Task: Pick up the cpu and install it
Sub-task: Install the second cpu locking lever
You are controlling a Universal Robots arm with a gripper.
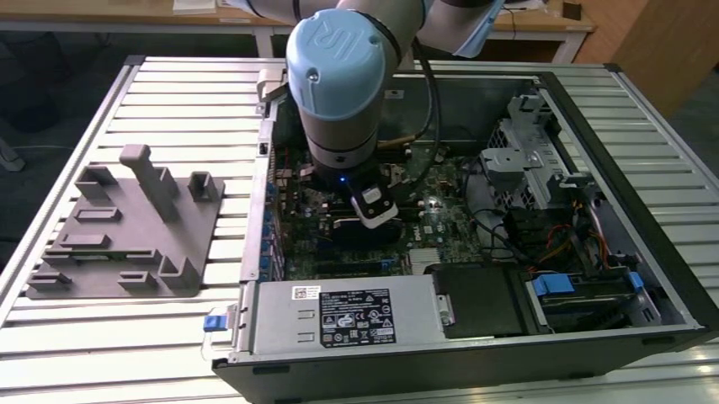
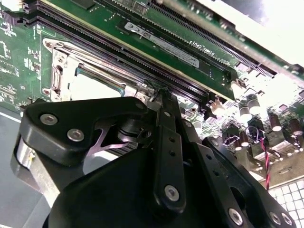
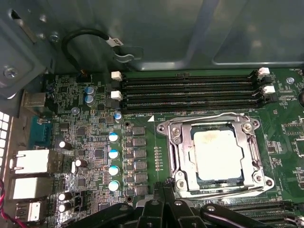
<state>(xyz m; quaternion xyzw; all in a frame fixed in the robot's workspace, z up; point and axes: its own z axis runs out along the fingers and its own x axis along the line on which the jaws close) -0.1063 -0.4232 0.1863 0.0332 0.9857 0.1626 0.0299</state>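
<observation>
The cpu [image 3: 214,154], a pale silver-grey square with a faint stain on top, lies flat inside the metal socket frame [image 3: 176,142] on the green motherboard. In the second wrist view the cpu [image 2: 95,86] shows as a pale patch just beyond the black linkage. My gripper [image 3: 164,187] hangs low over the board at the socket's edge, beside the cpu and not on it. It is shut with nothing between its fingers. The exterior view places the gripper [image 1: 376,217] deep in the open computer case, under the arm's blue-capped wrist.
The grey plastic tray [image 1: 124,244] with upright pegs sits on the slatted table at the exterior view's left. Black memory slots [image 3: 190,90] run beside the socket. A power supply [image 1: 343,316], drive cage [image 1: 528,160] and loose cables crowd the case.
</observation>
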